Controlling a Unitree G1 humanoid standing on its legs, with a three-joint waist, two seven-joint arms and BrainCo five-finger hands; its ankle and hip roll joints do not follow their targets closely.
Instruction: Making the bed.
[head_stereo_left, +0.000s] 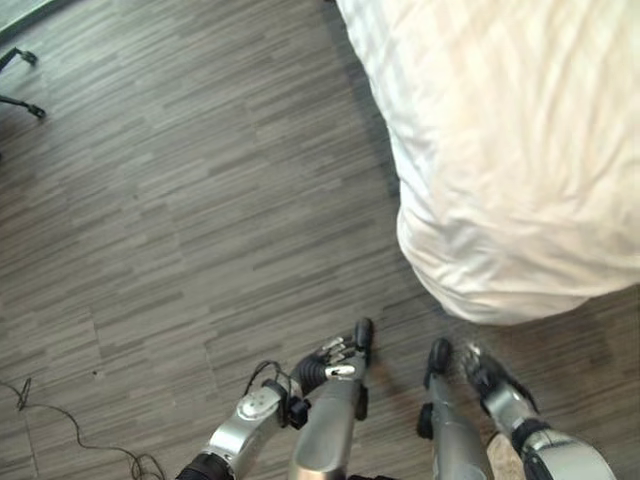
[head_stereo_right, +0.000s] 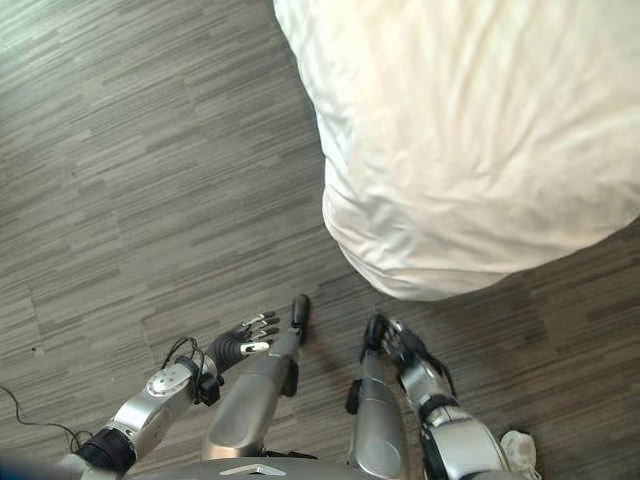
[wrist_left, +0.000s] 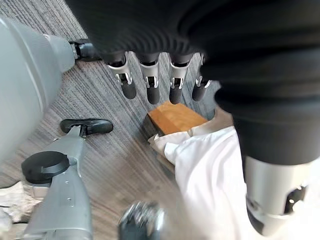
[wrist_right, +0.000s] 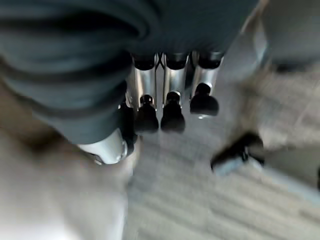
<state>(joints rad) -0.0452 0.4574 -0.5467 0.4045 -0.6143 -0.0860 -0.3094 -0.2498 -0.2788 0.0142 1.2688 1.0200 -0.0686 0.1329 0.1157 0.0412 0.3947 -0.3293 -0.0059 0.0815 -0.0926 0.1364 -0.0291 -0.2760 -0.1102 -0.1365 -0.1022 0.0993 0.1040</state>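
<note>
Bed corner, white duvet, hangs over grey wood floor, far right of the head views. Nearest: left robot hand low over the floor, fingers relaxed and spread, holding nothing. Right robot hand beside it, fingers curled closed, empty, just short of the duvet edge. Left wrist view shows wooden bed leg under white sheet.
</note>
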